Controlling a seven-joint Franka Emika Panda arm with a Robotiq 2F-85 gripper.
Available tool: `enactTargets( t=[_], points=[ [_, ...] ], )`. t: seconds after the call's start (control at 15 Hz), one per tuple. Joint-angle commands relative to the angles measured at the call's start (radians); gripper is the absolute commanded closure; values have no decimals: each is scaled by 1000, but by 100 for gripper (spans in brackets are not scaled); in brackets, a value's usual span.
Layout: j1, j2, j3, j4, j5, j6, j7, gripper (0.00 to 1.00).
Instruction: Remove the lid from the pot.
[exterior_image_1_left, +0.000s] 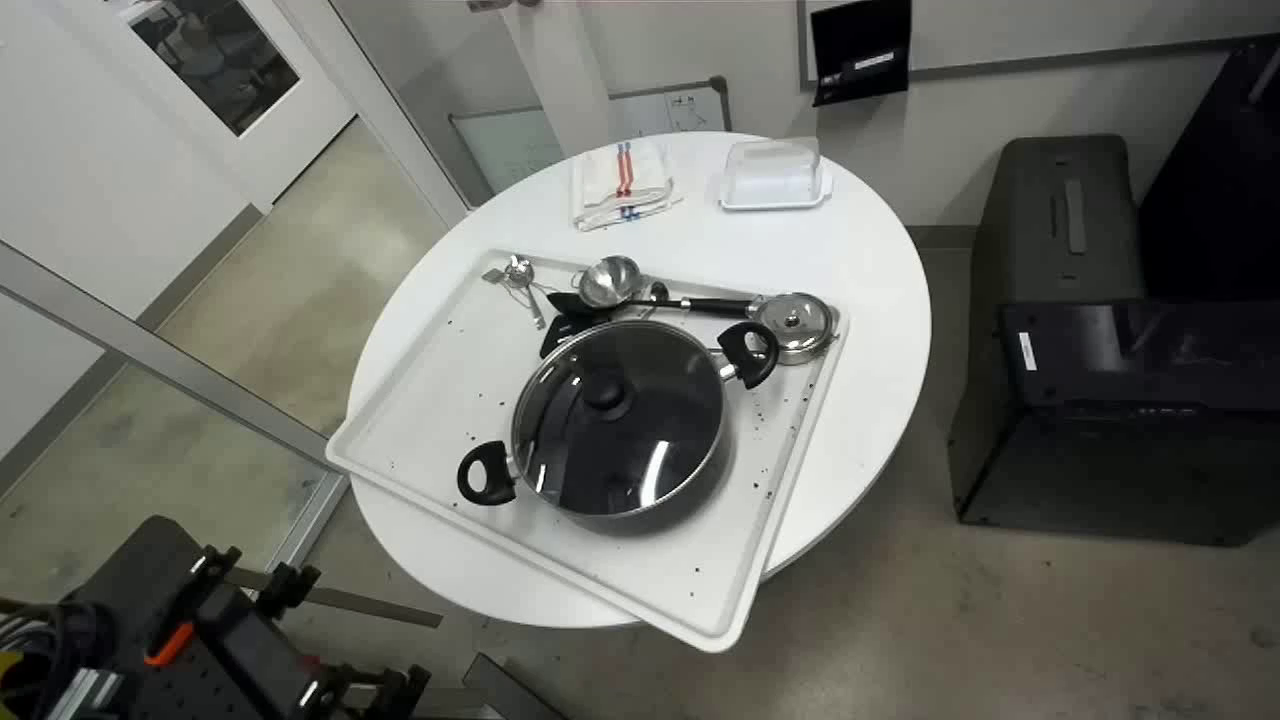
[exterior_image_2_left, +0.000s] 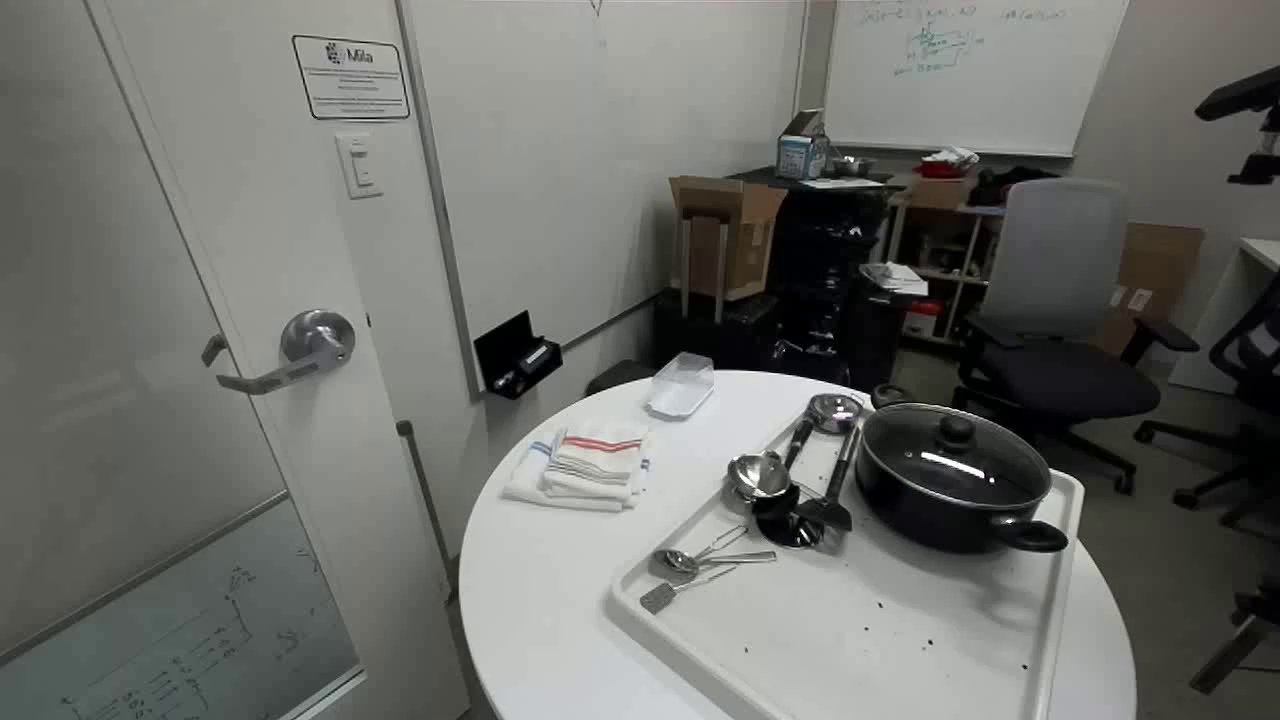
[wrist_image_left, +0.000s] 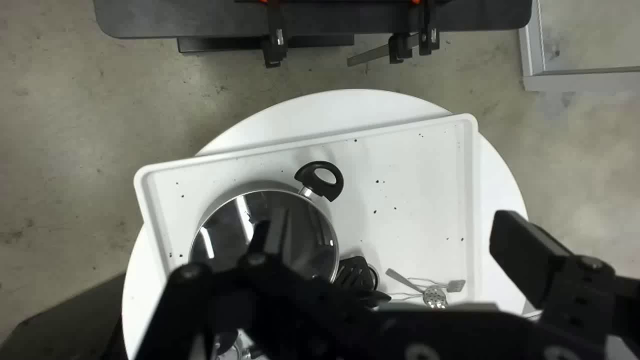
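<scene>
The black pot (exterior_image_2_left: 915, 515) stands on a white tray, with one loop handle at each side. The glass lid (exterior_image_1_left: 660, 410) with its metal rim and dark knob (exterior_image_1_left: 603, 390) rests on the pot, covering it. The lid also shows in an exterior view (exterior_image_2_left: 980, 468) and, partly hidden behind a finger, in the wrist view (wrist_image_left: 225, 235). My gripper (wrist_image_left: 394, 232) is open and empty in the wrist view, its fingers wide apart. It appears high above the tray, with its left finger overlapping the lid in the picture. It is not in either exterior view.
The tray (exterior_image_1_left: 420, 400) overhangs the round white table (exterior_image_1_left: 870, 400). Beside the pot lie a metal strainer cup (exterior_image_1_left: 610, 281), a small lidded metal pan (exterior_image_1_left: 795, 325), black utensils (exterior_image_2_left: 828, 510) and metal utensils (exterior_image_2_left: 680, 562). A folded towel (exterior_image_1_left: 625, 185) and clear box (exterior_image_1_left: 772, 175) stand behind.
</scene>
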Motion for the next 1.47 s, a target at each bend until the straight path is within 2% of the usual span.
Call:
enactTargets(
  t=[0.0, 0.4, 0.8, 1.4],
  points=[
    [-27, 6, 22, 2, 12, -1, -12, 0],
    [-27, 6, 22, 2, 12, -1, -12, 0],
    [-19, 97, 60, 32, 12, 32, 30, 0],
    [-17, 334, 138, 64, 13, 305, 194, 0]
  ],
)
